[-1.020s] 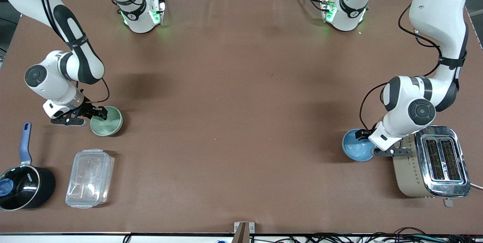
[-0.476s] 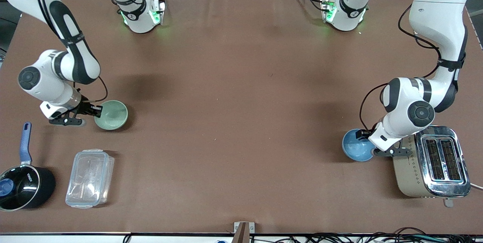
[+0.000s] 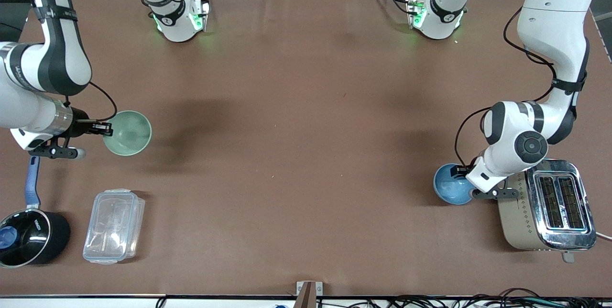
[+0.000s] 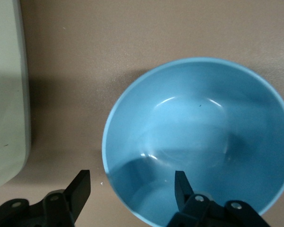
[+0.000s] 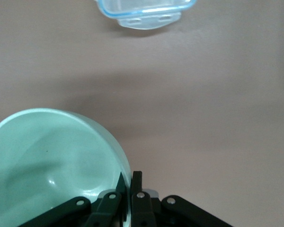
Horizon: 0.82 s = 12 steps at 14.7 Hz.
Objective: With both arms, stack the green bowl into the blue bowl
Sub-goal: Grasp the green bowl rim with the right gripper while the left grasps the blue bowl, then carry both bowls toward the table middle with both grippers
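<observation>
The pale green bowl [image 3: 128, 133] hangs tilted in the air over the right arm's end of the table. My right gripper [image 3: 106, 129] is shut on its rim. The right wrist view shows the fingers [image 5: 138, 182] pinching the rim of the green bowl [image 5: 52, 156]. The light blue bowl [image 3: 449, 184] sits on the table beside the toaster at the left arm's end. My left gripper [image 3: 463, 176] is open astride its rim. In the left wrist view one finger [image 4: 180, 185] is inside the blue bowl [image 4: 199, 137] and the other is outside, neither pressing on it.
A chrome toaster [image 3: 550, 205] stands right beside the blue bowl; its side shows in the left wrist view [image 4: 4, 94]. A clear plastic container [image 3: 114, 225] and a black saucepan [image 3: 28, 236] with a blue handle lie nearer the front camera than the green bowl.
My right gripper has lifted the green bowl off the table and drawn it slightly toward the right arm's end. The left arm and blue bowl have barely moved.
</observation>
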Each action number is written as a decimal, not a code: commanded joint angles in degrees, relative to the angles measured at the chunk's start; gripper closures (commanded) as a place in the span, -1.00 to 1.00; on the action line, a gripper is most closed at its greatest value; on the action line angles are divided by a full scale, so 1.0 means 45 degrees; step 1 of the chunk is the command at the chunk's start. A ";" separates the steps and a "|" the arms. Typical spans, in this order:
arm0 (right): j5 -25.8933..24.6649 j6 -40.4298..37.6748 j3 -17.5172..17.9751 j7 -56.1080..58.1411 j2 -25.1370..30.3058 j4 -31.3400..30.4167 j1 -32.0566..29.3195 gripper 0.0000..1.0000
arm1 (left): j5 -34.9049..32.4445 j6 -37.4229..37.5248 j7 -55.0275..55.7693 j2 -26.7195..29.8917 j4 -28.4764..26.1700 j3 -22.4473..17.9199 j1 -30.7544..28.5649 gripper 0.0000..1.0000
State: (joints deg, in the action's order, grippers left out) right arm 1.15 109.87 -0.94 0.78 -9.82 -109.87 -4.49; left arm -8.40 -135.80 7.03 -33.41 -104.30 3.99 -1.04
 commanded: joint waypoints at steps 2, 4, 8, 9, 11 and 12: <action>0.0427 -0.0333 0.0015 -0.0600 0.0541 0.0138 0.0643 0.99 | -0.0341 -0.0213 0.0216 -0.0018 -0.0064 -0.0008 0.0017 -0.02; 0.0624 -0.0353 0.0015 -0.1379 0.0970 0.0138 0.1247 0.99 | -0.0341 -0.0213 0.0216 0.0059 -0.0063 -0.0008 0.0036 0.87; 0.0643 -0.0684 0.0015 -0.2261 0.1109 0.0469 0.1836 0.99 | -0.0361 -0.0097 0.0196 0.0430 0.0014 0.0109 0.0172 1.00; 0.0644 -0.0704 0.0015 -0.2262 0.1128 0.0489 0.1837 0.99 | -0.0342 -0.0058 0.0216 0.0625 0.0015 0.0109 0.0347 1.00; 0.0663 -0.0705 0.0015 -0.2262 0.1148 0.0489 0.1837 0.99 | -0.0322 0.0602 0.0487 0.1345 0.0015 0.0497 0.0737 1.00; 0.0682 -0.0705 0.0015 -0.2262 0.1148 0.0489 0.1837 0.99 | -0.0322 0.1148 0.0915 0.1639 0.0073 0.0809 0.0875 1.00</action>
State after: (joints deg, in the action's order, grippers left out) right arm 3.47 107.38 -0.71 -8.68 -5.28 -107.72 3.81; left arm -8.42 -134.85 7.70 -30.07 -103.44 5.81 1.12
